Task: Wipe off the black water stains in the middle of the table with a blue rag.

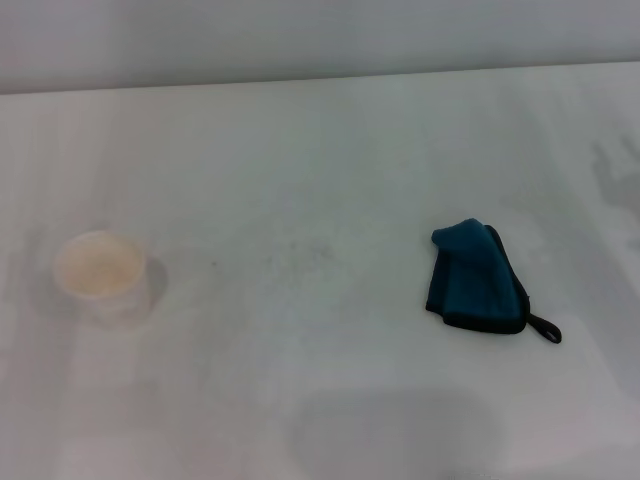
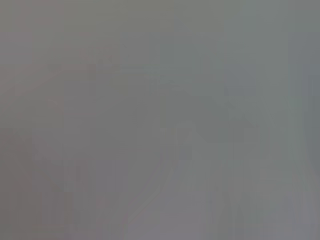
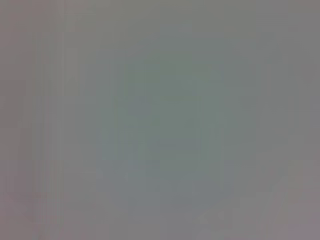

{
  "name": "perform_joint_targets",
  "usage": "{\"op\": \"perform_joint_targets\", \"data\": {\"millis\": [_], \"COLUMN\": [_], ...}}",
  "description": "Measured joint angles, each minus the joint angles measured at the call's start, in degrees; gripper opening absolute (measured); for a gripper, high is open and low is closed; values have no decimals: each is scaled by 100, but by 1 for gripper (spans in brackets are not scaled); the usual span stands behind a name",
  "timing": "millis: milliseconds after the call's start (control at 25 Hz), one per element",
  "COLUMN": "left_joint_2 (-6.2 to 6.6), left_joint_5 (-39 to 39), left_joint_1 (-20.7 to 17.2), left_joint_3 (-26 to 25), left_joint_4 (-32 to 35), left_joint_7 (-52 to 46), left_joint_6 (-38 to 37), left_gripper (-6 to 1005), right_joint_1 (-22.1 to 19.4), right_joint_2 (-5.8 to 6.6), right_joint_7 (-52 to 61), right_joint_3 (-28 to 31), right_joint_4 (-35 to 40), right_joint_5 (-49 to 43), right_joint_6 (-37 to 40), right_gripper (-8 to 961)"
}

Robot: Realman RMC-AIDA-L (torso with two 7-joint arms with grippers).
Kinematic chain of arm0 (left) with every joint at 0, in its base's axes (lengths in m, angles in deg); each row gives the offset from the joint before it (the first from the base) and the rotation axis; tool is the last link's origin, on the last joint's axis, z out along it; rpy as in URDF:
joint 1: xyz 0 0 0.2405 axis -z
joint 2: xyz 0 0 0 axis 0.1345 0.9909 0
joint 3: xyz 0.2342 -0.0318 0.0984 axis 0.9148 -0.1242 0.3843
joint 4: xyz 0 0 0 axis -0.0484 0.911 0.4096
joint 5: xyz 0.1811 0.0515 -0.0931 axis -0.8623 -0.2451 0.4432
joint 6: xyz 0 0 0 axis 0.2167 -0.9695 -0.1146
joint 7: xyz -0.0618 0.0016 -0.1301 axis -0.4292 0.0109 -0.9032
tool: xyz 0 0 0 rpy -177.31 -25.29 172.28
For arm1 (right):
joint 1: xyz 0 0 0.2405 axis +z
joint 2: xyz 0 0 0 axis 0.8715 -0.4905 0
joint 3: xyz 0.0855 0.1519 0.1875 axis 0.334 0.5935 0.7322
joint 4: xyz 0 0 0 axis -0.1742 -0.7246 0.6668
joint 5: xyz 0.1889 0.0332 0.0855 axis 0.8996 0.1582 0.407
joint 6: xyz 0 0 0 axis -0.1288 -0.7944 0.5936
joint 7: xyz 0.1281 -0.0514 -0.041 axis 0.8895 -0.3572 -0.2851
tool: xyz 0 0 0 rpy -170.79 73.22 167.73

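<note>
1. From my head view I see the white counter (image 1: 320, 150) stretching wide in front of me.
2. The blue rag (image 1: 475, 280) lies flat on the counter, on my right side. It is folded loosely, teal-blue with a black edging, and its small black loop tag (image 1: 545, 328) sticks out from the corner nearest to me, toward the right.
3. A white paper cup (image 1: 100, 272) stands upright on the counter, on my left side, well apart from the rag. Its mouth is open upward and the inside looks pale.
4. In the middle of the counter, between the cup and the rag, I find no dark puddle. Only very faint grey marks show there, too weak for me to tell what they are.
5. My left tool and my right tool do not appear in the head view.
6. Both my wrist views give only a plain grey field with no shape that I can name, so I cannot say whether either tool is open or closed, nor where it hangs.
</note>
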Motion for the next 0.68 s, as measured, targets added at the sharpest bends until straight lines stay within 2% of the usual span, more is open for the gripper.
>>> {"op": "perform_joint_targets", "data": {"millis": [400, 680], "left_joint_2": [-5, 6], "left_joint_5": [137, -149], "left_joint_1": [-1, 19], "left_joint_3": [1, 14], "left_joint_4": [231, 286], "left_joint_7": [29, 63], "left_joint_6": [-65, -345], "left_gripper": [879, 879], "right_joint_1": [108, 155], "right_joint_2": [-1, -9], "right_joint_7": [-202, -212], "right_joint_3": [400, 513], "right_joint_4": [-153, -109], "right_joint_5": [22, 22], "right_joint_6": [5, -38], "right_gripper": [405, 403]}}
